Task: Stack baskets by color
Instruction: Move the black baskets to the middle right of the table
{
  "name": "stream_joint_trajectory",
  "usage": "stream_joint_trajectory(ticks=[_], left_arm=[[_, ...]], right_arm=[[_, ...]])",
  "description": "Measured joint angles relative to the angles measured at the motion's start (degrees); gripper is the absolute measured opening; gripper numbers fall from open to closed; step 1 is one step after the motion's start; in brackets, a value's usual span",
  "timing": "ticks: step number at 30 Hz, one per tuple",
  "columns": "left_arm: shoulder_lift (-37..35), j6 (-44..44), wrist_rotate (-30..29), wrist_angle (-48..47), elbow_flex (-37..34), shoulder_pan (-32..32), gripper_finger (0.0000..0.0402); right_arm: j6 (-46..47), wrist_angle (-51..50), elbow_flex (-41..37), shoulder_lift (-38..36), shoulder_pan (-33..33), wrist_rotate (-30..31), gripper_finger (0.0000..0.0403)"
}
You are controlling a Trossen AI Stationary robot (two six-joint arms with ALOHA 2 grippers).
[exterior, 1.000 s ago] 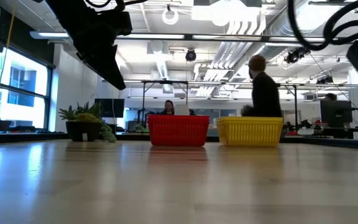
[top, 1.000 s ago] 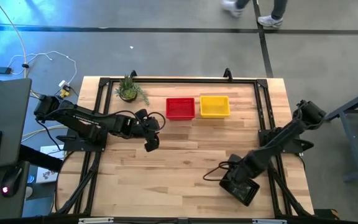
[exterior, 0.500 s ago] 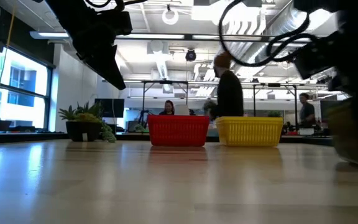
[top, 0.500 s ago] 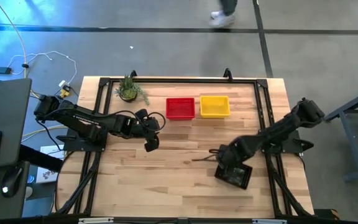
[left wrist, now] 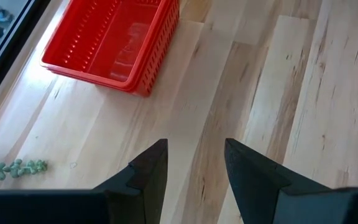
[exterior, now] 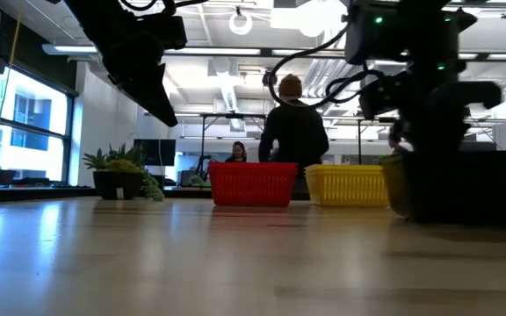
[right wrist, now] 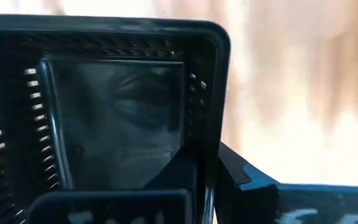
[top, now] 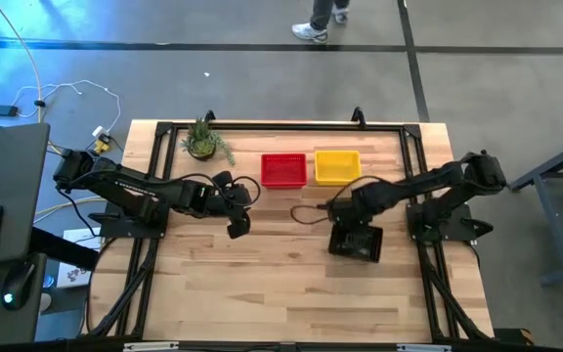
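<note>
A: High view first: the right gripper (top: 350, 231) has carried the black basket (top: 358, 242) from the near right corner of the tabletop (top: 262, 284) toward the middle, and it now sits just in front of the yellow basket (top: 337, 166).

B: Is it really held?

A: Yes. In the right wrist view the fingers (right wrist: 191, 168) are pinched on the black basket's wall, one inside and one outside. Whether it hangs clear of the wood or drags, I can't quite tell; the low view is too dark there.

B: And the left gripper (left wrist: 194, 171)?

A: Waiting with fingers spread over bare wood, near the red basket (left wrist: 114, 43), exactly where it was.

B: So what does that mean for stacking?

A: Red and yellow stand side by side at the far edge. The black one looks headed for the yellow one, probably to be stacked on top of it.
</note>
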Motion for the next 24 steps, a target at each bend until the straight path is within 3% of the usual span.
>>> stream_joint_trajectory(ticks=[12,24], left_arm=[[0.0,-0.1,0.0,0.0,0.0,0.0,0.0145],[0.0,-0.1,0.0,-0.1,0.0,0.0,0.0145]], right_arm=[[-20.1,5.3,4.7,0.0,-9.6,4.1,0.0007],[-27.4,10.3,4.9,6.2,-12.5,2.2,0.0007]])
